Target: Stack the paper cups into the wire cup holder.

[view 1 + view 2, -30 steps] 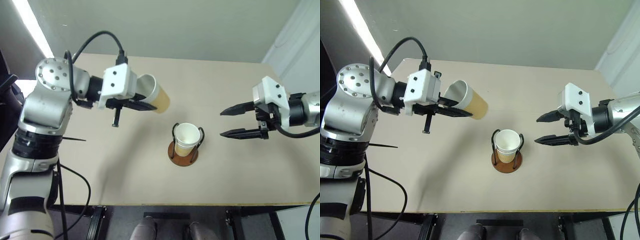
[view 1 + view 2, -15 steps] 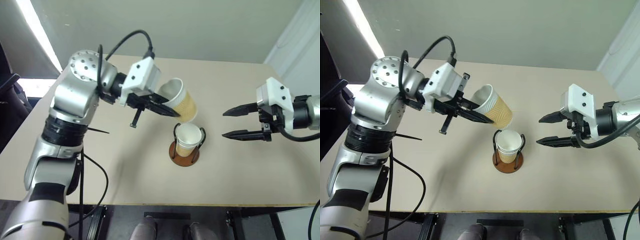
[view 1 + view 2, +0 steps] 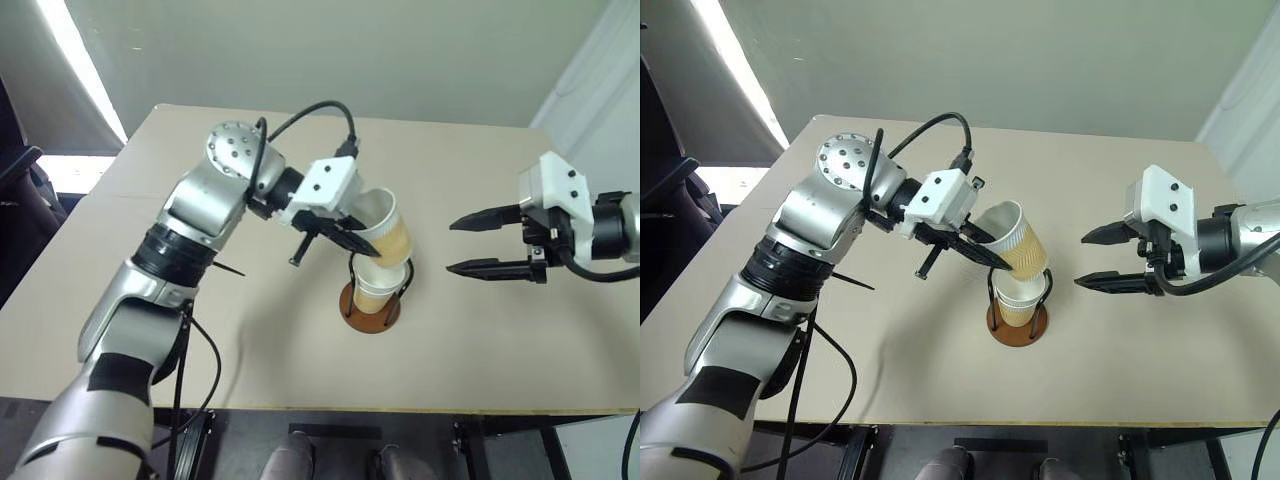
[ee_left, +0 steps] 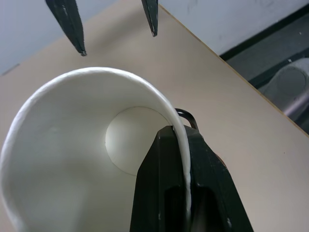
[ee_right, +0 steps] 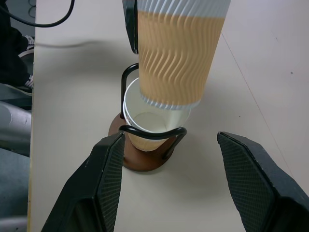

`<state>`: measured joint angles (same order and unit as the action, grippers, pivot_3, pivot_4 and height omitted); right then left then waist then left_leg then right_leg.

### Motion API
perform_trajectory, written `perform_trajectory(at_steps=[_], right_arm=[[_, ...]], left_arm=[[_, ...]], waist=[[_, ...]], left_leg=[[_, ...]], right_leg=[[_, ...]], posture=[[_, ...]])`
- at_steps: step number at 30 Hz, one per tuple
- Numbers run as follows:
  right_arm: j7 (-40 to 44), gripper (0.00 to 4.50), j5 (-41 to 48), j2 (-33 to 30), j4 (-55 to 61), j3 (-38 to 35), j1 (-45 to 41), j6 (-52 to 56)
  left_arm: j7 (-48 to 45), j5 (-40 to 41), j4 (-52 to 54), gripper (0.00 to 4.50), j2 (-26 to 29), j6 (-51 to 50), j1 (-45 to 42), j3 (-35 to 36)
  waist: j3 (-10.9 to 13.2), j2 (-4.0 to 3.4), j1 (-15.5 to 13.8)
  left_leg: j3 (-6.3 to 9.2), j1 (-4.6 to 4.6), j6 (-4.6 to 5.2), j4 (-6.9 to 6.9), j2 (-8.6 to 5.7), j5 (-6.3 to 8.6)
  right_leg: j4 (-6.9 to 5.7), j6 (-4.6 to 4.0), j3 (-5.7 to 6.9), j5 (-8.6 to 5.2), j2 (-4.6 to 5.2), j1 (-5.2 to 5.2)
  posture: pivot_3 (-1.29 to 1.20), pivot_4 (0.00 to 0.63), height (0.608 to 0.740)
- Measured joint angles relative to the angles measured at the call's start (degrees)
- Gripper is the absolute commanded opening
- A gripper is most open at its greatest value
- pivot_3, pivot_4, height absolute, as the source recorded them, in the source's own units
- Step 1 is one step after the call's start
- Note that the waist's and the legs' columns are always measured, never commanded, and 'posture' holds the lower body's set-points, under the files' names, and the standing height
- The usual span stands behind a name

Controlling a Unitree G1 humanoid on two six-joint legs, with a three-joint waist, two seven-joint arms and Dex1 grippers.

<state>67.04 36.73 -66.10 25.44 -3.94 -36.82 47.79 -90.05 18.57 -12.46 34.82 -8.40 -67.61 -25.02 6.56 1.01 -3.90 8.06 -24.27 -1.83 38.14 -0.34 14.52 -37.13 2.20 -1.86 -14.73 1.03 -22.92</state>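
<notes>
No readable text, label, brand or number appears on anything.

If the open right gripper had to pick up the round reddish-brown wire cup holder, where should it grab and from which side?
Probably one upright black wire loop of the wire cup holder, pinched from above on the open right gripper's side. The flat disc base lies flush on the table, and the left gripper holds a ribbed paper cup over the middle.

tilted orange-walled paper cup [image 3: 1017, 238] just above cup [image 3: 1018, 298] seated in wire holder [image 3: 1017, 326] mid-table
</notes>
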Motion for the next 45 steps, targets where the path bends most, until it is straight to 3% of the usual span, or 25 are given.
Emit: perform_trajectory(at_steps=[29,41,45], right_arm=[[-1.68,3.08,1.30,-0.29,0.32,-1.54,0.23,1.36],[-1.73,3.08,1.35,-0.29,0.06,-1.54,0.21,1.68],[-1.74,3.08,1.36,-0.26,-0.22,-1.53,-0.03,1.74]], left_arm=[[-0.11,-2.04,-7.54,0.04,0.22,13.25,-6.26,-13.93],[-0.13,-3.60,-10.21,4.31,-2.28,14.50,-7.92,-13.92],[-0.18,-3.46,-11.39,4.48,-4.72,12.90,-7.93,-11.20]], waist=[[0.00,0.00,-0.18],[0.00,0.00,-0.31],[0.00,0.00,-0.42]], left_leg=[[0.00,-0.07,0.04,0.03,0.00,0.02],[-0.03,-0.21,0.10,0.07,-0.01,0.05],[-0.03,-0.26,0.12,0.13,-0.01,0.05]], right_leg=[[0.00,0.06,0.00,0.02,0.00,0.00],[0.03,0.18,0.00,0.09,0.00,-0.02],[0.04,0.22,0.00,0.12,0.00,-0.02]], posture=[[0.00,0.150,0.740],[0.00,0.150,0.740],[0.00,0.150,0.740]])
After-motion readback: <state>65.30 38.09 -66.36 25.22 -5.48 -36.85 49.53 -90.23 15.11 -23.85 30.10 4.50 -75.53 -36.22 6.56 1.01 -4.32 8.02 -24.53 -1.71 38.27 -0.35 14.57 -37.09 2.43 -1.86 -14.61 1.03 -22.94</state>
